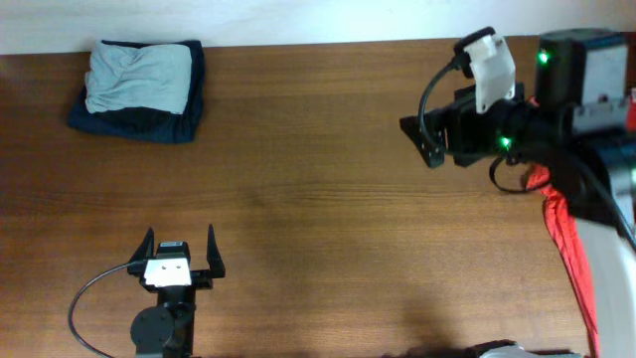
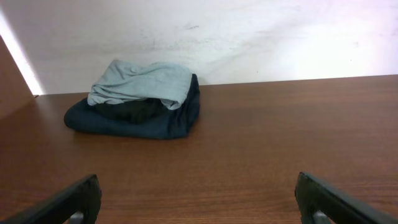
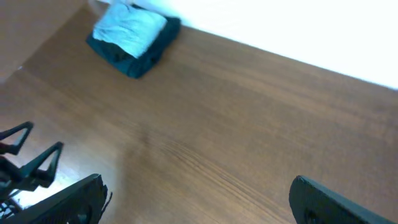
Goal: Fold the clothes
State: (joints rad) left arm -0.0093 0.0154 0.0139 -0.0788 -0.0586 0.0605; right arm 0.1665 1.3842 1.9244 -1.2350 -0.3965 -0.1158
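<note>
**A:** How far along was the folding?

**B:** Partly done, by my reading. The broad brown wooden table (image 1: 328, 229) lay mostly bare. The largest piece left to fold was a red cloth (image 1: 568, 244) at the right edge, draped down towards the near side. The right arm covered much of it, so I could not tell which garment it was.

**A:** And the finished part?

**B:** At the far left corner, against the wall, sat a compact stack. A folded dark navy garment (image 1: 184, 121) was underneath and a pale grey-teal cotton garment (image 1: 137, 78) lay on top, rumpled but gathered into a neat bundle. I judged both as already done.

**A:** The grippers?

**B:** The right gripper (image 1: 421, 141) hung at the far right, above the table and beside the red cloth, with its fingers spread wide and nothing between them. The left gripper (image 1: 180, 239) rested low at the near left, well apart from the stack, also wide open and empty.

**A:** So what remained?

**B:** Probably drawing the red cloth onto the table, spreading it and folding it.
</note>
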